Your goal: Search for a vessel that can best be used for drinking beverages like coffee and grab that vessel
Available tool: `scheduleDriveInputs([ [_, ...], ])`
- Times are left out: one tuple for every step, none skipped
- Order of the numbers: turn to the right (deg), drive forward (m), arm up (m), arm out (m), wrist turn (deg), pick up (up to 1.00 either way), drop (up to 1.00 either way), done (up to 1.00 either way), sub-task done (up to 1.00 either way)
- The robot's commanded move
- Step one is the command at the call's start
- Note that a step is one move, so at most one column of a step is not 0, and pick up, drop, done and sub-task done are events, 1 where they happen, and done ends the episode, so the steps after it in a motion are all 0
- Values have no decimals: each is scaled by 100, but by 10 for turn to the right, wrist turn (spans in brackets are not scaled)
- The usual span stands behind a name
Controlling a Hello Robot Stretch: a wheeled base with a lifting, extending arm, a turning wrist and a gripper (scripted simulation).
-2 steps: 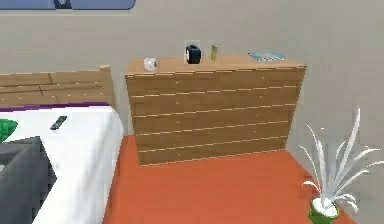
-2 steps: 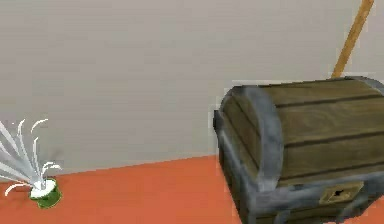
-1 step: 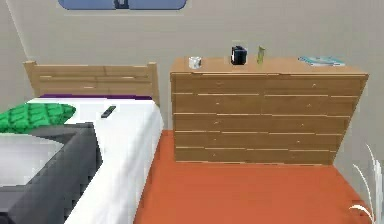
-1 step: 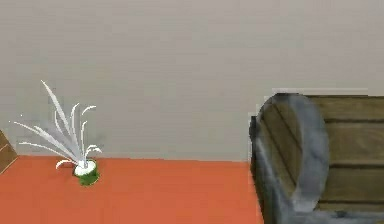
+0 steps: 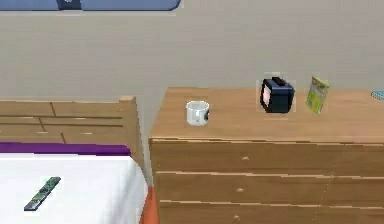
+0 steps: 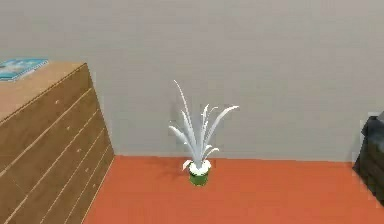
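Observation:
A white mug (image 5: 197, 113) with a handle stands upright on top of a wooden dresser (image 5: 270, 160), near the dresser top's left end, in the forward view. It sits well left of the other things on that top.
On the dresser top stand a small dark box-like device (image 5: 276, 96) and a yellow-green carton (image 5: 319, 95). A bed (image 5: 70, 185) with a remote (image 5: 42, 193) lies at the forward view's left. In the arm side view, the dresser (image 6: 45, 140) carries a bluish flat item (image 6: 20, 68); a potted plant (image 6: 198, 140) stands on orange floor, a dark object (image 6: 372, 160) at right.

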Motion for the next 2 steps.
scheduleDriveInputs([
  [-450,0,0,0,0,0,0,0,0],
  [-390,0,0,0,0,0,0,0,0],
])
